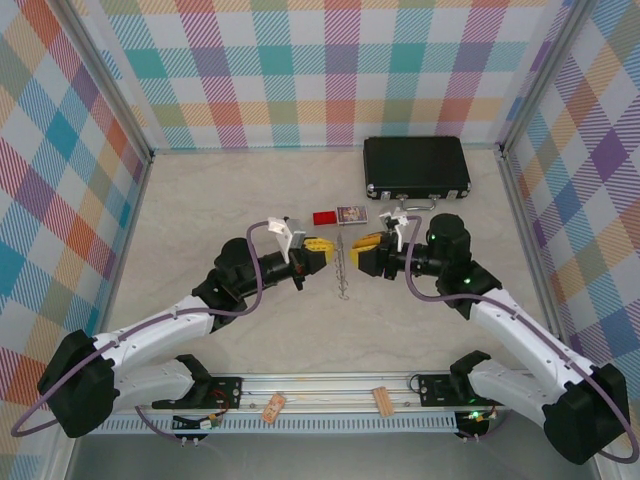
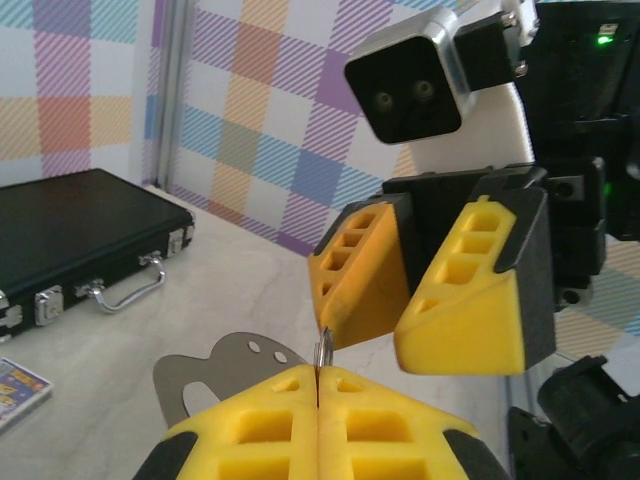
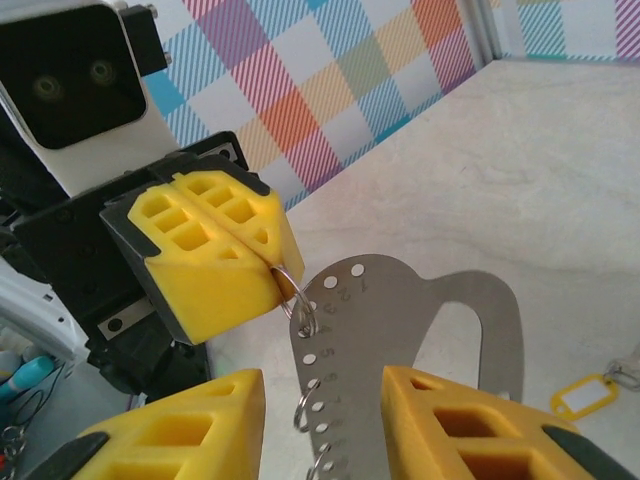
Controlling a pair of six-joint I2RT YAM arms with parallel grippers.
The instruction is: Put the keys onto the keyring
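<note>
Centrally, the left gripper [image 3: 272, 265] is clenching a small wire ring [image 3: 292, 290], which is passing through a punched hole in the keyring [image 3: 400, 320], a flat grey metal loop hanging at mid-frame. The right gripper [image 3: 322, 378] is standing with its jaws apart, both fingers short of the keyring, neither clearly touching it. As a thin rigid sheet, the keyring is probably handling light, stiff and slick, and pivoting on the ring; a pinch across its flat faces is looking steadier than one on its edges. The key [image 3: 585, 395], tiny and yellow-headed, is lying on the table [image 3: 560, 150] at lower right, well apart; lying flat, it is likely needing a fingertip pinch at its head. A black case [image 2: 70, 235] is sitting at left and a card [image 2: 15, 385] at lower left, neither obstructing.
</note>
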